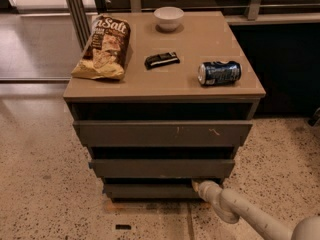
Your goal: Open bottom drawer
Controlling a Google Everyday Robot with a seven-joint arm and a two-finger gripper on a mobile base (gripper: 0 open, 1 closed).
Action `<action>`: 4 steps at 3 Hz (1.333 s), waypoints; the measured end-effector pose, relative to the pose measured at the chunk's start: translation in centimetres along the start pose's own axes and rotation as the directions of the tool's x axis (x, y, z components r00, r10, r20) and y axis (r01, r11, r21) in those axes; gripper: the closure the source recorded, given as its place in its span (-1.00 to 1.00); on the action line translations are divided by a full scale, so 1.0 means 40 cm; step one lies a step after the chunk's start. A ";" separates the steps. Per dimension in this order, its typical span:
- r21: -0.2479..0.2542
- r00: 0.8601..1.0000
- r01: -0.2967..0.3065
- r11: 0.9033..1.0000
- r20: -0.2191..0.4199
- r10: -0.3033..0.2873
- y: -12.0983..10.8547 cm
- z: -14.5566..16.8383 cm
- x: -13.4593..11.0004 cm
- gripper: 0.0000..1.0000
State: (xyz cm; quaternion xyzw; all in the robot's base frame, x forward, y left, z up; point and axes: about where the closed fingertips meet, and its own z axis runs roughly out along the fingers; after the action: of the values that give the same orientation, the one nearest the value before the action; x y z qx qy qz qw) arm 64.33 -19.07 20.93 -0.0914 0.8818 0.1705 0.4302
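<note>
The bottom drawer (150, 191) is a shallow dark grey-brown flat front, the lowest and narrowest-looking of three in the cabinet. My gripper (196, 185) is at the end of a pale arm (235, 209) that comes in from the lower right. Its tip sits at the top edge of the bottom drawer's front, toward the right side, under the middle drawer (161, 168). The top drawer (162, 133) is the widest front and has pale scratch marks.
On the cabinet top (190, 79) lie a chip bag (104, 46), a white bowl (168, 18), a small black object (161, 60) and a blue can (219, 73) on its side. Speckled floor (45, 184) surrounds the cabinet. A dark wall panel (285, 69) is to the right.
</note>
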 end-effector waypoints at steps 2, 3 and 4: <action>0.037 0.998 -0.019 0.999 -0.058 0.021 -0.016 -0.010 0.019 1.00; 0.043 0.994 -0.049 0.998 -0.091 0.053 -0.028 -0.031 0.042 1.00; -0.017 0.977 -0.130 0.991 -0.173 0.125 0.030 -0.067 0.045 1.00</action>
State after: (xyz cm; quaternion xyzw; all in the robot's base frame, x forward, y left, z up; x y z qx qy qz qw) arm 60.90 -18.98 21.29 -0.0549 0.9171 0.2015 0.3395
